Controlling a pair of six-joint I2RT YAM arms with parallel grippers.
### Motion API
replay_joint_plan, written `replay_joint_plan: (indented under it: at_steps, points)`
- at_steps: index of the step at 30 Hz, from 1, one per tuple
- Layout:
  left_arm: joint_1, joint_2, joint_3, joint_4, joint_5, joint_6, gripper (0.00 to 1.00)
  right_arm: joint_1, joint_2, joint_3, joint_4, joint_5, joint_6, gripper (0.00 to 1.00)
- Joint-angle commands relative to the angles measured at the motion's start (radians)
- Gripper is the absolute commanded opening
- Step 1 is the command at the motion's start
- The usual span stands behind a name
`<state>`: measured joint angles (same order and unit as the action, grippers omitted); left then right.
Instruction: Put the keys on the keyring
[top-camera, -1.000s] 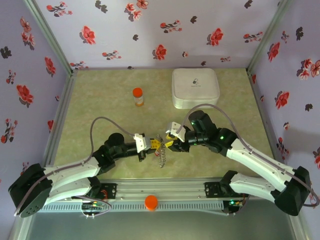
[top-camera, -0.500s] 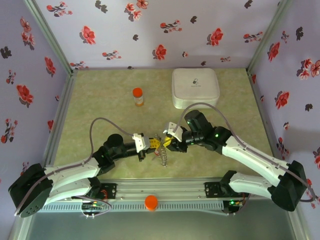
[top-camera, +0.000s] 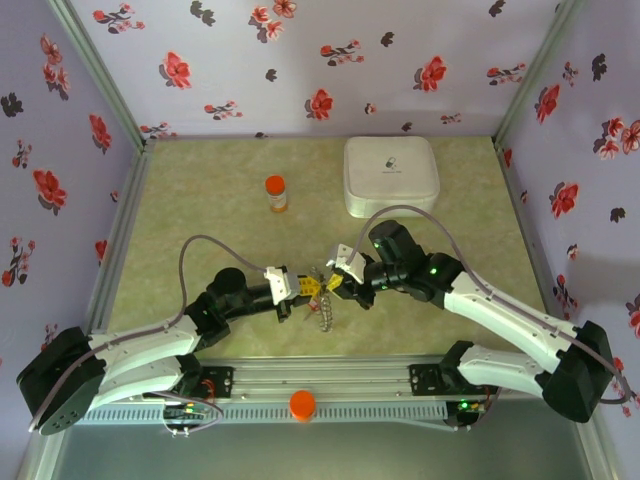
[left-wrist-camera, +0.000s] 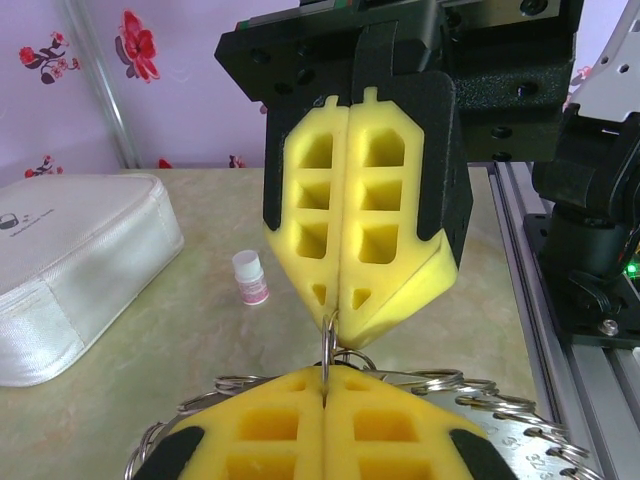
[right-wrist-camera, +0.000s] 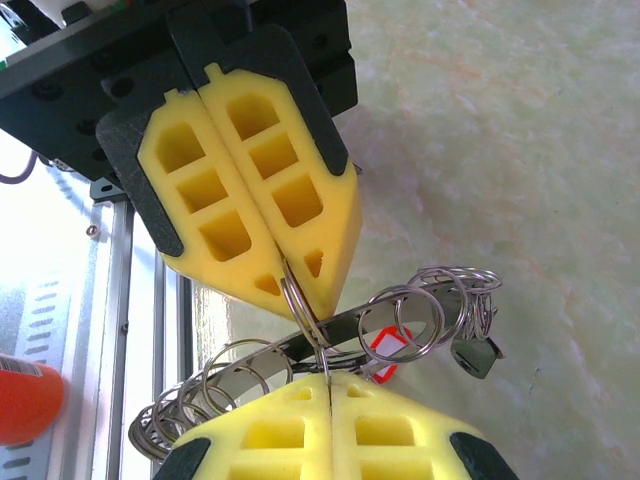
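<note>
left gripper (left-wrist-camera: 325, 400): closed, pinching a thin loop of the keyring (top-camera: 323, 313) | right gripper (right-wrist-camera: 330, 385): closed, pinching the same loop | keyring: hangs between both tips | keys (right-wrist-camera: 388, 348): red and dark, on its loops

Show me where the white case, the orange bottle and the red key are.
white case (top-camera: 391, 176): top view, middle of its lid.
orange bottle (top-camera: 276, 194): top view, middle of the bottle, just below its cap.
red key (right-wrist-camera: 388, 348): right wrist view, its red plastic head, hanging among the metal rings.
</note>
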<state>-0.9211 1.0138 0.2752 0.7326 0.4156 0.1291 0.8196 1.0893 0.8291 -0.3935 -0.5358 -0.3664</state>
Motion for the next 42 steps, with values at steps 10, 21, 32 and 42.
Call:
replay_joint_plan:
  at_steps: [10, 21, 32, 42]
  points:
    - [-0.002, 0.004, -0.009, 0.225, 0.034, -0.045, 0.00, -0.001, 0.018, 0.010, -0.025, 0.007, -0.012, 0.10]
    - [-0.004, 0.049, 0.008, 0.198, 0.047, -0.029, 0.00, -0.004, -0.113, -0.064, 0.110, -0.032, -0.015, 0.28]
    - [-0.004, 0.053, 0.009, 0.201, 0.061, -0.037, 0.00, -0.003, -0.034, -0.042, 0.162, -0.098, 0.004, 0.21]
    - [-0.004, -0.009, 0.018, 0.066, -0.016, 0.001, 0.35, 0.009, -0.015, 0.009, 0.066, -0.055, -0.052, 0.00]
